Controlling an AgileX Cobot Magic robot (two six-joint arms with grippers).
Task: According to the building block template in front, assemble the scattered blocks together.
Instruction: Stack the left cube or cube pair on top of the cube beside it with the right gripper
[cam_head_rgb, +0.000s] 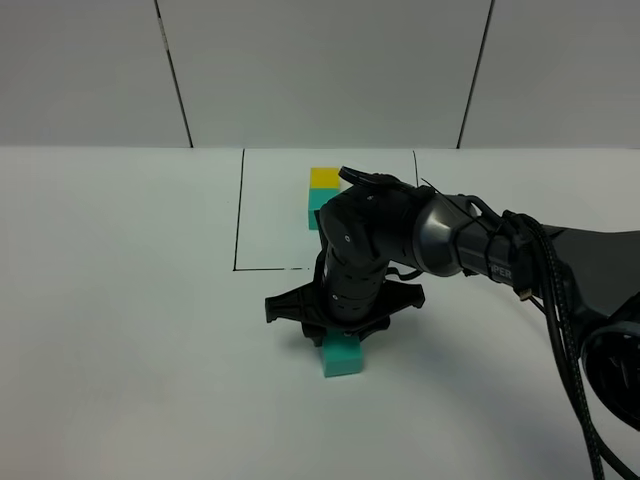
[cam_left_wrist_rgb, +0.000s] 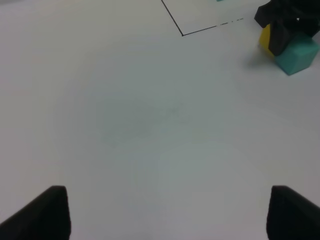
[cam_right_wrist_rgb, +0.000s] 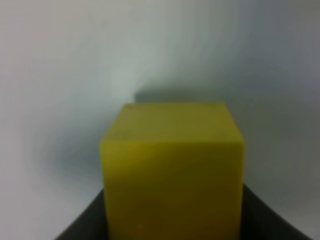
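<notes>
The template, a yellow cube (cam_head_rgb: 324, 177) joined to a teal cube (cam_head_rgb: 318, 208), lies at the back inside a black outlined rectangle. My right gripper (cam_head_rgb: 338, 335) reaches across the middle and points down, shut on the loose yellow cube (cam_right_wrist_rgb: 172, 170). The left wrist view shows that yellow cube (cam_left_wrist_rgb: 266, 39) low on the table, against the loose teal cube (cam_left_wrist_rgb: 296, 55). In the high view only the teal cube (cam_head_rgb: 343, 357) shows below the gripper; the yellow one is hidden. My left gripper (cam_left_wrist_rgb: 165, 215) is open and empty over bare table, far from the cubes.
The white table (cam_head_rgb: 120, 300) carries a black outlined rectangle (cam_head_rgb: 238, 268) behind the right gripper. The right arm (cam_head_rgb: 470, 245) and its cables (cam_head_rgb: 565, 340) stretch in from the right edge. A panelled wall stands behind.
</notes>
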